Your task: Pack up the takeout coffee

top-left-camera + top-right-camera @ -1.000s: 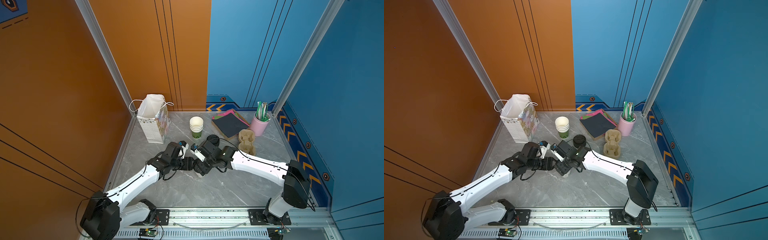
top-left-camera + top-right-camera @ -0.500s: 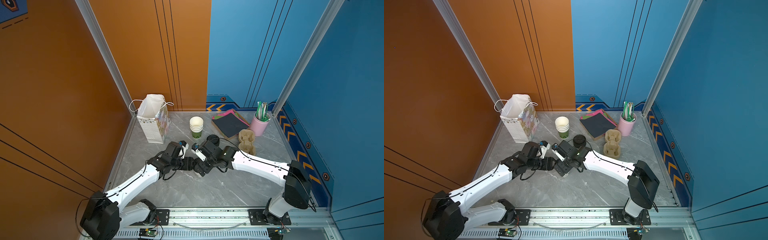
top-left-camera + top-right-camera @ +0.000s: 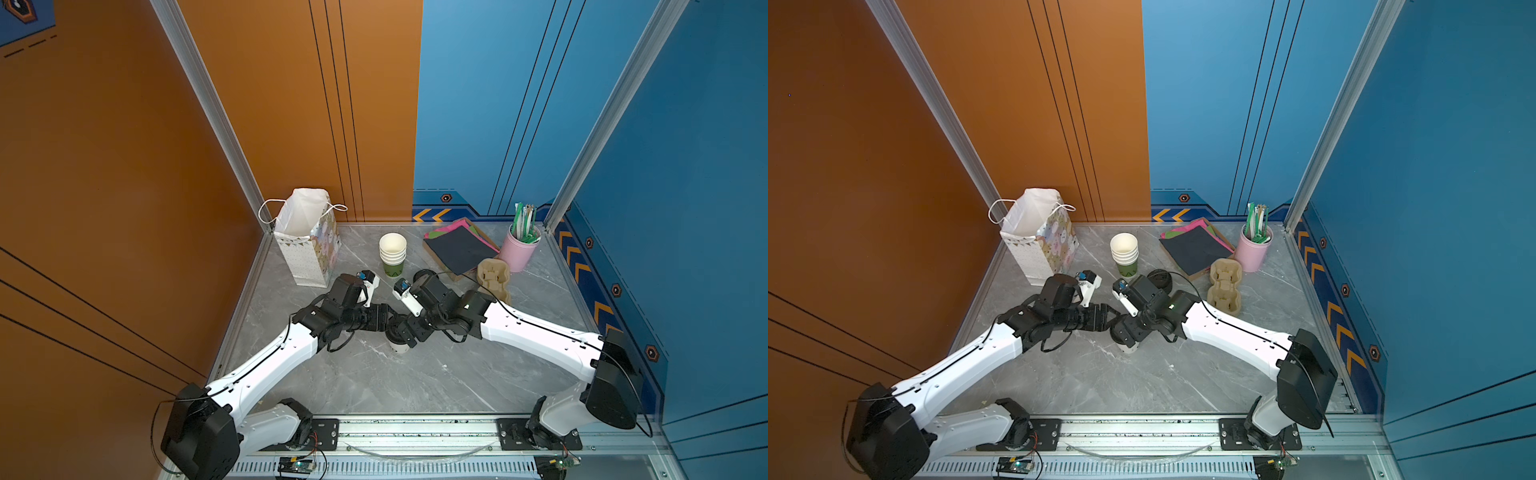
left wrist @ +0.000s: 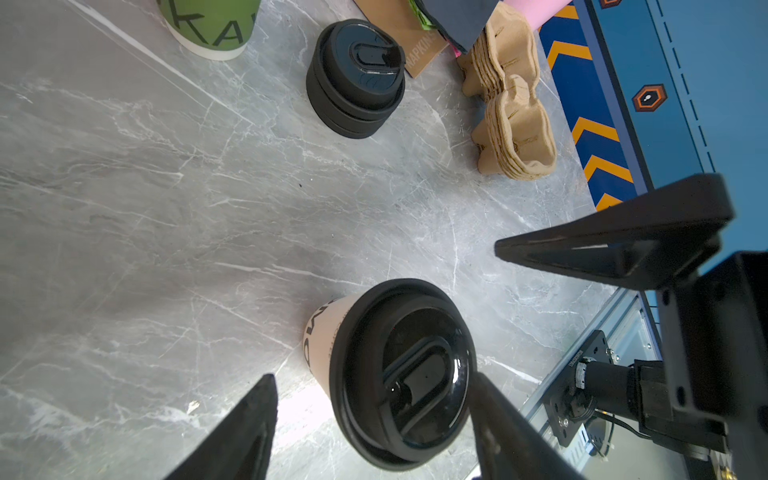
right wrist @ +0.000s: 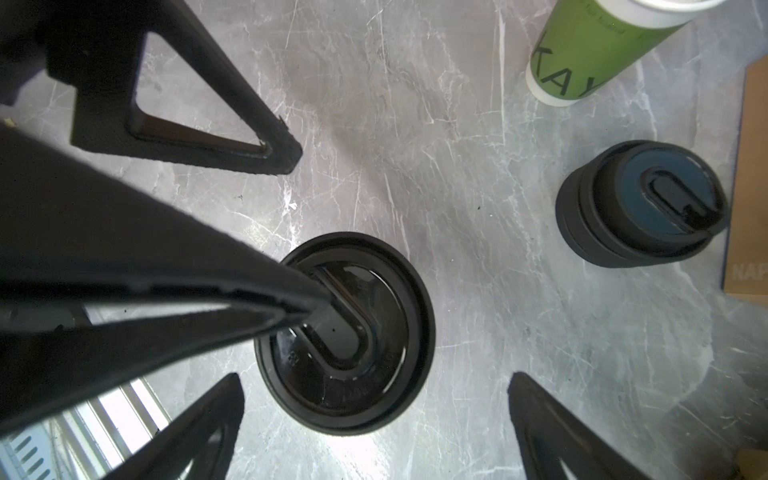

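Note:
The takeout coffee (image 3: 397, 341) (image 3: 1128, 345), a small white paper cup with a black sip lid, stands upright on the grey table between both grippers. My left gripper (image 4: 372, 380) (image 3: 388, 321) is open around it. One finger stands well apart from the cup wall and the other finger (image 4: 494, 415) sits close beside the lid rim. My right gripper (image 5: 376, 378) (image 3: 406, 332) is open wide, and the lid (image 5: 345, 332) lies just beyond its fingertips, touching neither. In the right wrist view a left finger crosses over the lid.
A patterned gift bag (image 3: 307, 245) stands open at the back left. Behind the grippers are a stack of lidless cups (image 3: 392, 253), a pile of black lids (image 4: 355, 79), cardboard cup carriers (image 3: 494, 278), napkins (image 3: 457, 245) and a pink straw holder (image 3: 519, 249).
Both grippers have opened wider around the cup. The cup stays standing on the table and both grippers have risen a little.

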You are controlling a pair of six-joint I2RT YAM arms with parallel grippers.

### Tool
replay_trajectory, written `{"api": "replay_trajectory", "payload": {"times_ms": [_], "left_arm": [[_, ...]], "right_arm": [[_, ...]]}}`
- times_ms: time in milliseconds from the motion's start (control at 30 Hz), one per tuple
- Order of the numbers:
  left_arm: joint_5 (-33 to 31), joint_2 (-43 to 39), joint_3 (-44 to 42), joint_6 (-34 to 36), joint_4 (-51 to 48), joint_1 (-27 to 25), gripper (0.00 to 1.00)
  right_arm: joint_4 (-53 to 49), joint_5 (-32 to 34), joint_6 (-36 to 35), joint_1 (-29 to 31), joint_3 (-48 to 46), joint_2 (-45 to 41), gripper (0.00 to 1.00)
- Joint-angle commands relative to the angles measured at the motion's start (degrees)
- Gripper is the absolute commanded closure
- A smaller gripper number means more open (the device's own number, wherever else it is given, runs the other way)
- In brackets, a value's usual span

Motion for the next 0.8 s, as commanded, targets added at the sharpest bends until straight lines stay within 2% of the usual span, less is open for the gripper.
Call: {"api": "replay_trajectory", "payload": {"times_ms": [0,333,500,767], "left_arm": [[1.03,-2.70,-0.12,-1.05,-0.95,1.69,0.27],[7.74,-4.43,-6.49,-5.87,1.02,5.59,0.38],[8.70,-2.01,-7.25,-5.64,1.84,5.97,0.41],[9.01,1.08,-7.65,-4.89,3.47,6.01,0.44]], "right_arm": [[2.94,-2.14,4.44,-2.31,-2.19,-3.44,0.00],[2.51,-0.46,11.93,-4.33,-1.83,-0.79,0.00],[0.58,2.15,11.27,-4.37,-1.22,1.92,0.00],[-0.60,2.64,9.65,-4.28,-1.31,5.29,0.00]]}}
